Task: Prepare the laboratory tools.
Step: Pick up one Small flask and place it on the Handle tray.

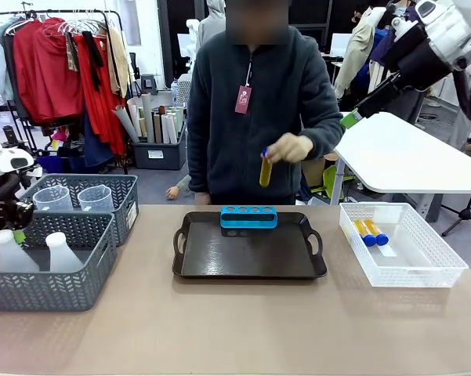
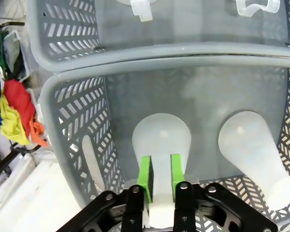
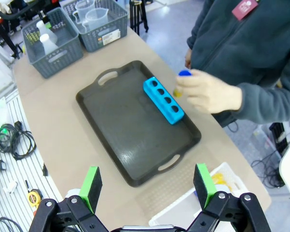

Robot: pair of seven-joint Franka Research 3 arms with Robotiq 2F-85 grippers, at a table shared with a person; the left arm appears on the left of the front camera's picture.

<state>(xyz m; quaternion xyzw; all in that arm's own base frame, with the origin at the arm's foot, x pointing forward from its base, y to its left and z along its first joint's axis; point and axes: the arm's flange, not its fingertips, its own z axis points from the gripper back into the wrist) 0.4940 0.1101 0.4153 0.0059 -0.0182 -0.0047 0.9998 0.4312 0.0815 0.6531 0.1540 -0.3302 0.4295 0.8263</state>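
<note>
Far left on the desk, a grey basket holds a white conical flask, and the left jaws are closed on its thin neck. A second flask stands free just beside it. The left wrist view looks straight down and shows the grip best. One green pad sits on each side of the neck, touching it, with the flask's wide bottom below. The front view has those jaws partly cut off at its edge.

I think the flask is light, smooth plastic, so it could slip. The neck looks like the best place to hold it, because the bottom is too wide.

Just behind, a second grey basket holds two clear measuring beakers.

Near the middle, a black tray carries the blue rack at its far edge. The right wrist view looks down on the rack and shows that all four holes are empty. Above the rack, the person's hand holds a blue-capped tube of amber liquid upright, not yet in a hole. It looks small, hard and easy to drop.

Farther right, a white basket holds two more tubes lying down, which the front view shows clearly.

High on the right, the right jaws are wide open with nothing in them
</note>
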